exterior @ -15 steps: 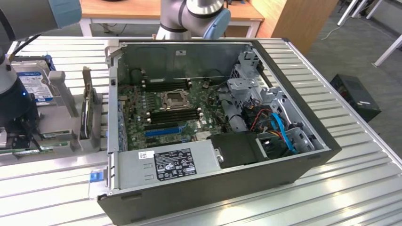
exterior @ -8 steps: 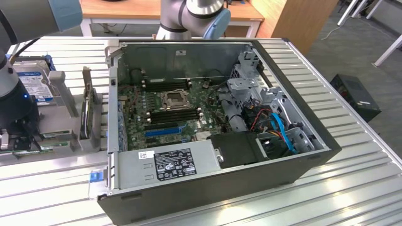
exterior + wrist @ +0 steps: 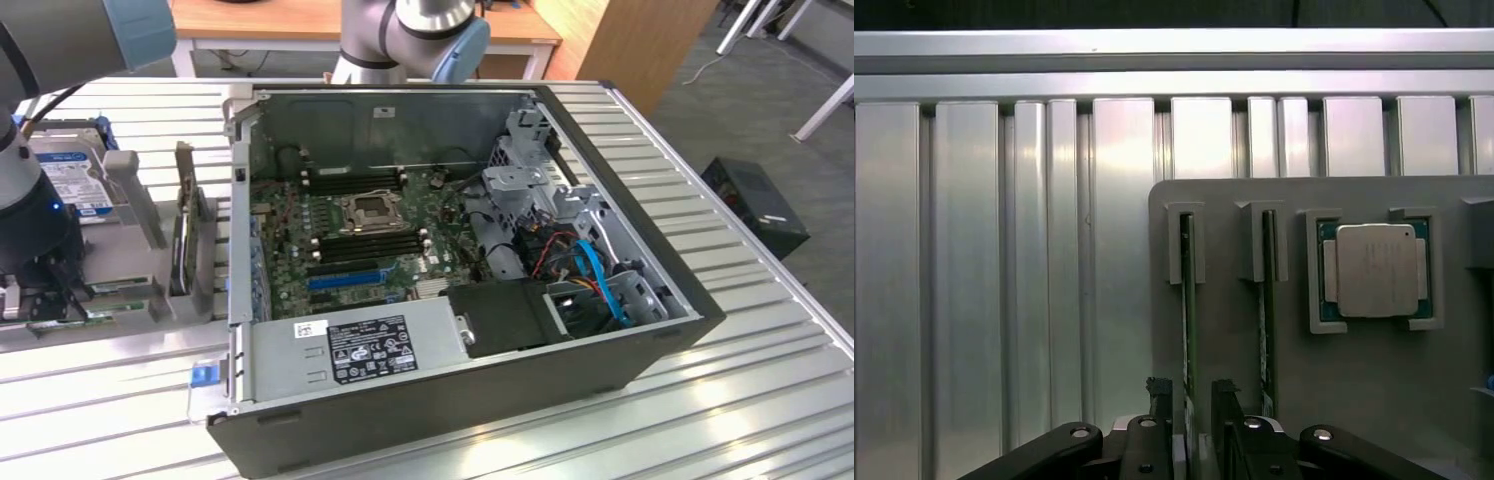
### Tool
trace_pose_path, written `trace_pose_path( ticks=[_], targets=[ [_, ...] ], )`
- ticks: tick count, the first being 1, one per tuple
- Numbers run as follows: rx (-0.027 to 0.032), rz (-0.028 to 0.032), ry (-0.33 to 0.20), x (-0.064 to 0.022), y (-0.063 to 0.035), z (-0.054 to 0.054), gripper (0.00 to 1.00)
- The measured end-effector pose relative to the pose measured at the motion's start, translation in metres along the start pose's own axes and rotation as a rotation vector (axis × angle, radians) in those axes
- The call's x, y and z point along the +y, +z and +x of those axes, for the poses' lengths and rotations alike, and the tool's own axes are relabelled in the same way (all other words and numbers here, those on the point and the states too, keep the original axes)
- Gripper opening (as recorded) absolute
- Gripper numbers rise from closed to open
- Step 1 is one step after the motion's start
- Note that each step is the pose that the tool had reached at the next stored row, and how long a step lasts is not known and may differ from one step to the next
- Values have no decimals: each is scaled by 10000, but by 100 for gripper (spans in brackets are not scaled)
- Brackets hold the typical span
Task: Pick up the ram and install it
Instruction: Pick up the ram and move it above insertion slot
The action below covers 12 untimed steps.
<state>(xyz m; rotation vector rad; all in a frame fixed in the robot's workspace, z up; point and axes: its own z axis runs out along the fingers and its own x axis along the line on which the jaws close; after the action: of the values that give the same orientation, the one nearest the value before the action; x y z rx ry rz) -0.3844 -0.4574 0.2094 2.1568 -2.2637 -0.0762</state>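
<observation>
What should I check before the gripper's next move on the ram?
1. The gripper is open: ok.
2. Its fingers straddle the ram, one on each side: ok.
3. The ram stands on edge in its holder: ok.
4. The second stick lies outside the fingers: ok.
5. The case is open and the motherboard is exposed: ok.
6. The memory slots are free: ok.
</observation>
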Motion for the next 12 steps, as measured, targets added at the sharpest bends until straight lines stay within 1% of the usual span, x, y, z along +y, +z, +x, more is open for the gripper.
trace_pose_path(
  ticks=[9, 12],
  targets=[
    [2, -2, 1, 1, 3, -11, 30],
    [0, -1, 0, 0, 21, -11, 30]
  ],
)
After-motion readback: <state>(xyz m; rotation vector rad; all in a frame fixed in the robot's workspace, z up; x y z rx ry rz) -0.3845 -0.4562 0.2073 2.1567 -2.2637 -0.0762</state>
